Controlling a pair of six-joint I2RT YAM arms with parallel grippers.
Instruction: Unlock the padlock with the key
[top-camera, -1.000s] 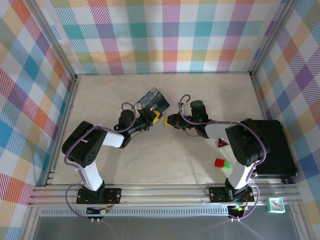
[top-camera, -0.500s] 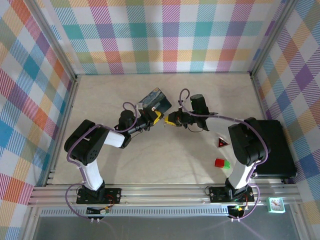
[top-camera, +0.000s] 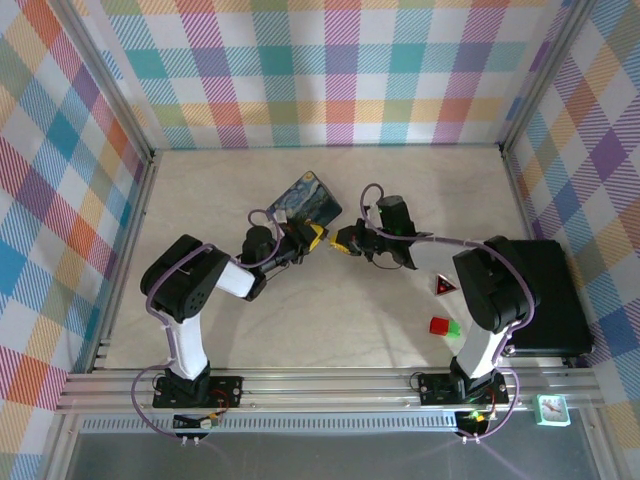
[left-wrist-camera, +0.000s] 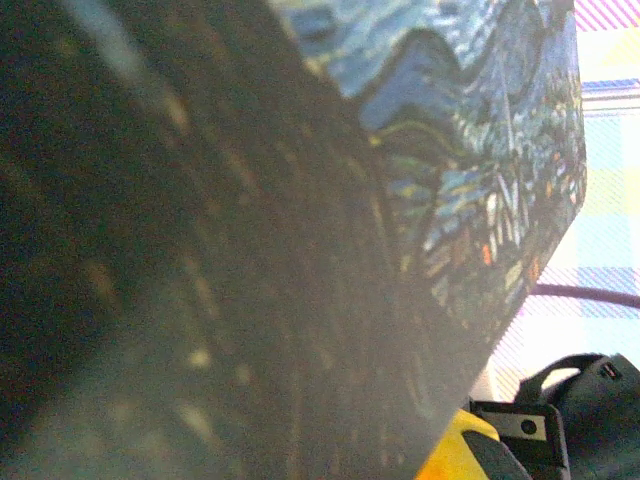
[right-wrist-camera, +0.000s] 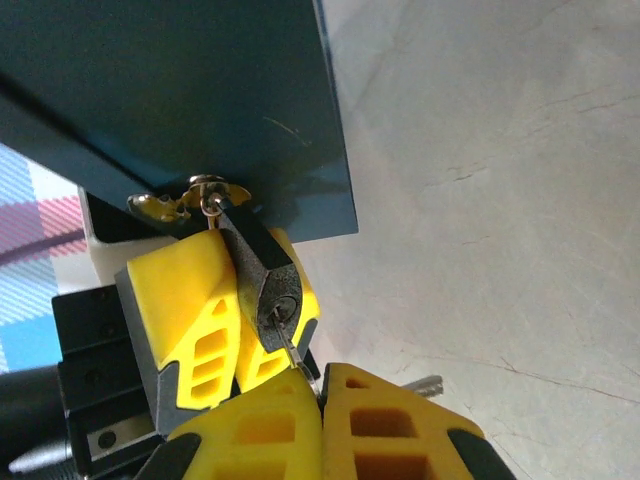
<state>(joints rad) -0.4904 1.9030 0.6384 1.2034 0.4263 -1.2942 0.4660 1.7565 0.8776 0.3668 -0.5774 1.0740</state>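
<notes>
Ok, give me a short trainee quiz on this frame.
1. True or false: the padlock is hooked to the tin.
2. The right pincer grips: A the key, B the tin, C nothing.
3. Fill in: beside the red block lies a ____ block.
Key: 1 true; 2 A; 3 green.

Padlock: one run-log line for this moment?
left gripper: shut on padlock | right gripper: shut on key | key tip: at keyhole | padlock: on tin hasp
</notes>
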